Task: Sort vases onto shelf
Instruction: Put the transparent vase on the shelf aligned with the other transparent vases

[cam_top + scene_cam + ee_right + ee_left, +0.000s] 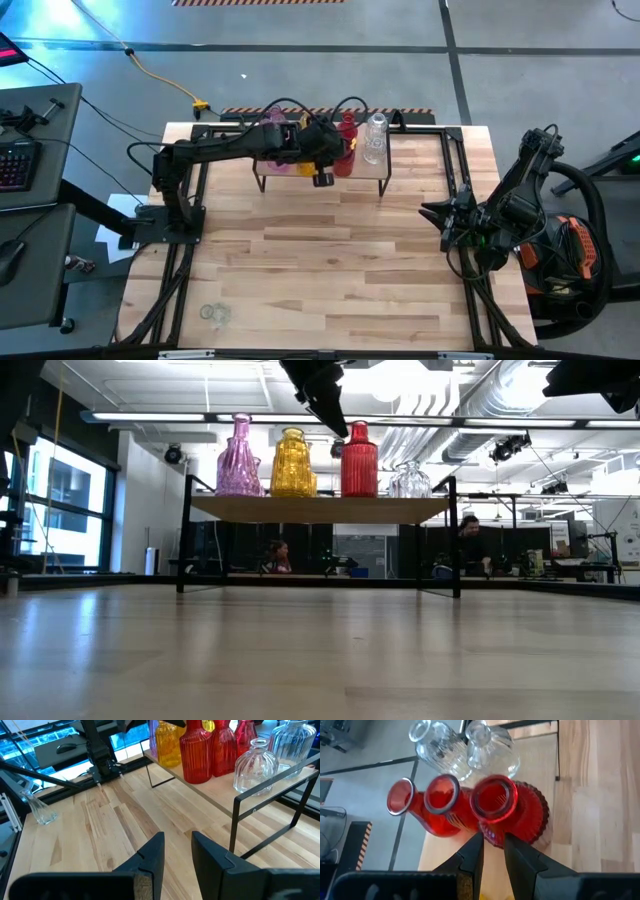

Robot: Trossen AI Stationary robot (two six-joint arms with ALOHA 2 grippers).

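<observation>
I've got left gripper (492,851) fingers narrow, empty, above the low light-wood shelf (268,167) | upright ribbed red glass vase (507,812) just ahead | right gripper (177,851) fingers narrowly apart, empty, well away

Bright ceiling lights (420,380), exposed ducts (500,405)

Brightness: evenly bright, daylight-like indoor light.
Source: ceiling strip lights (300,418) glare white in the low view.
Shadows: soft, faint beneath the shelf (320,172).
Focus: tabletop (320,670) blurred nearest the low camera; red vases (495,810) slightly soft.
</observation>
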